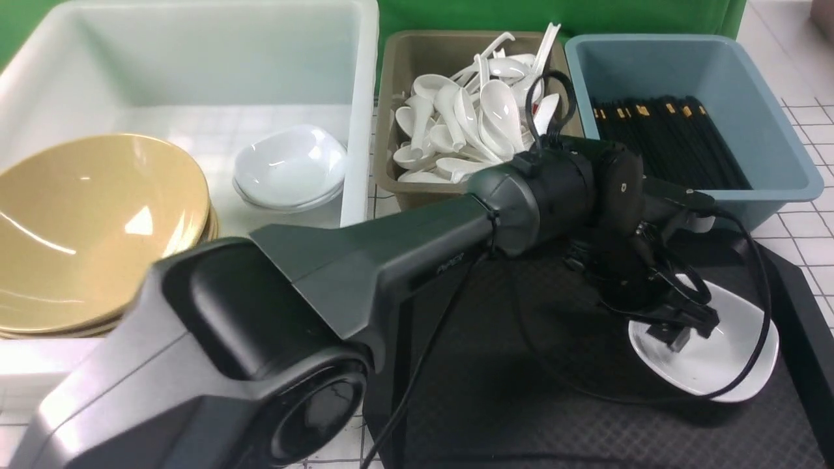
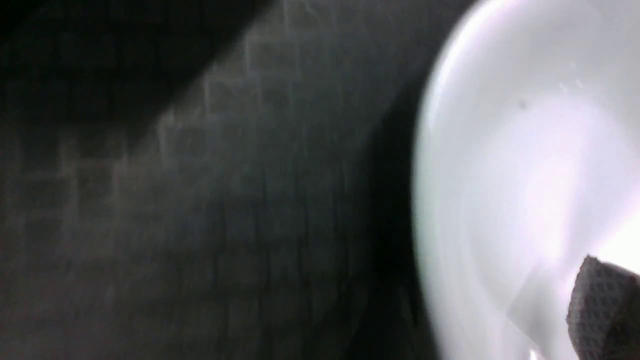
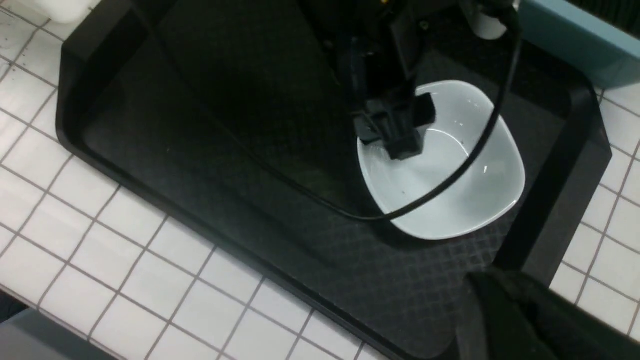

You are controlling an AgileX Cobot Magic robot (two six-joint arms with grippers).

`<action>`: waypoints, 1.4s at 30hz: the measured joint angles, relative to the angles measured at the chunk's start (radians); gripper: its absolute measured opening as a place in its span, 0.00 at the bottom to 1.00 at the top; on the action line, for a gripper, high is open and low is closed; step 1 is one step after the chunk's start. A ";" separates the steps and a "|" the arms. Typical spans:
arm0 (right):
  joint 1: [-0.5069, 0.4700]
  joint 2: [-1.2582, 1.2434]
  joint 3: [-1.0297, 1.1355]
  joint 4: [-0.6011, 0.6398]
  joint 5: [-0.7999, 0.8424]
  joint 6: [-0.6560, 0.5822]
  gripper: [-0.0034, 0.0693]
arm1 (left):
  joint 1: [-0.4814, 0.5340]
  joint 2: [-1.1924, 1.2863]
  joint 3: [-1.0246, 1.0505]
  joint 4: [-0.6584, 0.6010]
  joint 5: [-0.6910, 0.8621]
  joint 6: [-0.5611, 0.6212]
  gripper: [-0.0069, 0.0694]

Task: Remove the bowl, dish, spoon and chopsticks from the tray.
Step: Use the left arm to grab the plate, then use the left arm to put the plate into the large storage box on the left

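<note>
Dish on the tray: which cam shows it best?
Right wrist view: the dish shows nearly its whole rounded-square outline from above on the tray, crossed only by the left gripper and a cable. Front view shows the dish partly behind that gripper. Left wrist view: a blurred close-up of the dish.

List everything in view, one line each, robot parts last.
tray: one, black, on the counter nearest the robot
dish: one, white, on the tray's right part
tub: one, white, back left
tan bowls: one stack, count unclear, mustard-tan, left in the tub
white dishes: stack of at least two, white, right in the tub
brown bin: one, brown, between tub and blue bin
spoons: many, white, piled in the brown bin
blue bin: one, blue, back right
chopsticks: many, black with gold bands, in the blue bin
counter: one, white tiles, under everything
left arm: one, dark grey, across the tray
left tool: one, black, open at the dish's rim
right tool: one, dark, blurred, shut
</note>
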 joint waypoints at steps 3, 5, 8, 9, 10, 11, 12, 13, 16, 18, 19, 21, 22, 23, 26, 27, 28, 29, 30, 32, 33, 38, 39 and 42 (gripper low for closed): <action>0.000 0.000 0.000 0.000 0.000 -0.004 0.11 | 0.000 0.032 -0.052 -0.003 0.023 -0.006 0.55; 0.000 0.000 0.000 0.000 0.000 -0.009 0.11 | 0.000 0.037 -0.062 0.012 0.031 -0.006 0.44; 0.000 0.000 0.000 0.000 -0.005 -0.019 0.11 | 0.000 0.033 -0.064 0.041 0.046 -0.007 0.27; 0.000 0.000 0.000 0.000 -0.018 -0.020 0.11 | 0.002 0.026 -0.071 0.044 0.058 -0.009 0.18; 0.000 0.000 0.000 0.000 -0.025 -0.020 0.11 | 0.002 0.019 -0.078 0.051 0.070 -0.009 0.16; 0.000 0.000 0.000 0.000 -0.031 -0.020 0.11 | 0.003 0.012 -0.084 0.057 0.083 -0.009 0.14; 0.000 0.000 0.000 0.000 -0.051 -0.020 0.11 | 0.005 0.000 -0.092 0.073 0.107 -0.008 0.12; 0.000 0.002 0.000 0.000 -0.065 -0.023 0.11 | 0.009 -0.013 -0.105 0.088 0.133 -0.003 0.10; 0.000 0.028 -0.007 0.000 -0.090 -0.029 0.11 | 0.037 -0.068 -0.136 0.131 0.215 0.011 0.10; 0.000 0.056 -0.026 0.007 -0.093 -0.045 0.11 | 0.066 -0.110 -0.152 0.144 0.252 0.018 0.10; 0.000 0.076 -0.042 0.015 -0.098 -0.058 0.11 | 0.080 -0.138 -0.155 0.149 0.274 0.025 0.10; 0.000 0.125 -0.077 0.046 -0.107 -0.086 0.11 | 0.120 -0.198 -0.160 0.164 0.314 0.041 0.10; 0.000 0.158 -0.105 0.072 -0.116 -0.115 0.11 | 0.143 -0.230 -0.162 0.174 0.324 0.045 0.09; 0.000 0.176 -0.121 0.098 -0.121 -0.139 0.11 | 0.163 -0.249 -0.162 0.183 0.330 0.045 0.10; 0.005 0.277 -0.211 0.220 -0.142 -0.239 0.11 | 0.255 -0.354 -0.148 0.216 0.340 0.046 0.10; 0.016 0.303 -0.233 0.240 -0.150 -0.264 0.11 | 0.291 -0.379 -0.142 0.226 0.341 0.045 0.10; 0.027 0.323 -0.249 0.251 -0.153 -0.274 0.11 | 0.315 -0.398 -0.136 0.229 0.342 0.041 0.10; 0.048 0.356 -0.282 0.265 -0.162 -0.289 0.11 | 0.355 -0.432 -0.125 0.235 0.342 0.038 0.10; 0.093 0.408 -0.323 0.272 -0.174 -0.302 0.11 | 0.411 -0.468 -0.101 0.239 0.342 0.035 0.10; 0.153 0.468 -0.363 0.273 -0.185 -0.316 0.11 | 0.495 -0.509 -0.064 0.247 0.343 0.035 0.10; 0.189 0.502 -0.388 0.272 -0.190 -0.318 0.11 | 0.537 -0.529 -0.041 0.249 0.345 0.035 0.10; 0.322 0.650 -0.498 0.266 -0.198 -0.342 0.11 | 0.714 -0.569 0.050 0.251 0.351 0.041 0.10; 0.322 0.650 -0.503 0.266 -0.198 -0.342 0.11 | 0.727 -0.569 0.055 0.251 0.350 0.042 0.10; 0.356 0.723 -0.575 0.256 -0.198 -0.342 0.11 | 0.818 -0.550 0.081 0.243 0.348 0.049 0.10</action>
